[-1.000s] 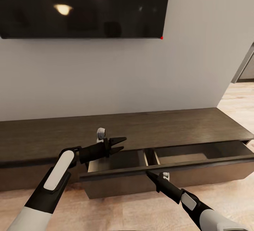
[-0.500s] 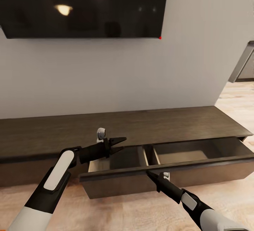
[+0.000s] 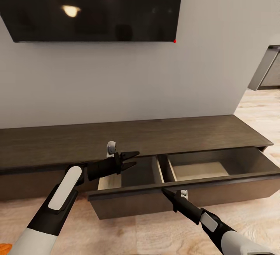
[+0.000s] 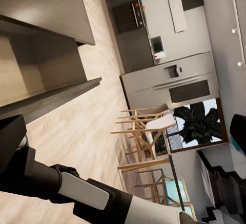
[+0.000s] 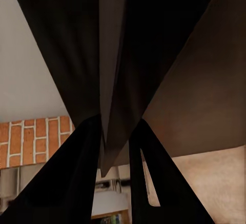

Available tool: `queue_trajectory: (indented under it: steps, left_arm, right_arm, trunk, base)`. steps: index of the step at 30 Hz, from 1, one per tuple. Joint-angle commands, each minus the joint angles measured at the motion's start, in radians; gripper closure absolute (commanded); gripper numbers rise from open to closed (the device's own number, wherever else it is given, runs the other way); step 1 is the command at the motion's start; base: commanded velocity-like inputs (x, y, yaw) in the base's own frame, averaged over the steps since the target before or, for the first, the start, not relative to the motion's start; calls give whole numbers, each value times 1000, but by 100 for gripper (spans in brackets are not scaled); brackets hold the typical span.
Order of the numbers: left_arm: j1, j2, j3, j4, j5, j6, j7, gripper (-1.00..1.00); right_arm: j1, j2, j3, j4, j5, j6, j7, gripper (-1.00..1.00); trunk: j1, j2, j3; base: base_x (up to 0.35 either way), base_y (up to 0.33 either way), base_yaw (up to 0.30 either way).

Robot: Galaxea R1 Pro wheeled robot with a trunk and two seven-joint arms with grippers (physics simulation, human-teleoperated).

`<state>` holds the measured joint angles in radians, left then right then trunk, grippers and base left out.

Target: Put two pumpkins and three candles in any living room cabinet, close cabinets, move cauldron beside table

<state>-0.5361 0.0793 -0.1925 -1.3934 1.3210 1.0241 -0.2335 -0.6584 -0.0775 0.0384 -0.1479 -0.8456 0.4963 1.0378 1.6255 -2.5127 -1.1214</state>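
A flat pale wall (image 3: 128, 87) fills the background, with a glossy black television (image 3: 93, 7) mounted high on it, reflecting ceiling lights. Below runs the cabinet (image 3: 155, 134), a long, low, dark-brown wooden unit with a matte grained top; its wide drawer (image 3: 182, 194) stands pulled out, showing pale wood floors in two compartments split by a divider, both bare. Light wooden floor (image 3: 256, 111) opens to the right past the wall's end, leaving free room on that side. The left gripper (image 3: 130, 160) hangs above the drawer's left compartment, its black pointed fingers parted and holding nothing. The right gripper (image 3: 168, 192) sits at the drawer's front top edge; in the right wrist view its two dark fingers (image 5: 77, 183) straddle the thin panel edge, clamped on it. The left wrist view adds a distant kitchen with a steel refrigerator (image 4: 169, 83) and wooden stools (image 4: 143, 131), plus the right forearm (image 4: 77, 196) crossing the floorboards.
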Motion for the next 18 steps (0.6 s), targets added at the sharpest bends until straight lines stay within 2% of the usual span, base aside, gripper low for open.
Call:
queue_trajectory:
  steps: [1, 7, 10, 18]
  left_arm:
    - [-1, 0, -1, 1, -9, 1, -10, -100]
    - [-1, 0, -1, 1, -9, 1, -10, -100]
    - [-1, 0, -1, 1, -9, 1, -10, -100]
    - [-1, 0, -1, -1, -9, 1, -10, -100]
  right_arm:
    - [0, 18, 57, 2, 2, 10, 4, 100]
    - [0, 18, 60, 2, 2, 10, 4, 100]
    - [0, 18, 73, 2, 2, 10, 4, 100]
    - [0, 18, 90, 2, 2, 10, 3, 100]
  trunk:
    - [0, 0, -1]
    - [0, 0, -1]
    - [0, 0, -1]
    - [0, 0, -1]
  base:
    - [-28, 0, 0]
    - [-8, 0, 0]
    - [-1, 0, 0]
    - [-115, 0, 0]
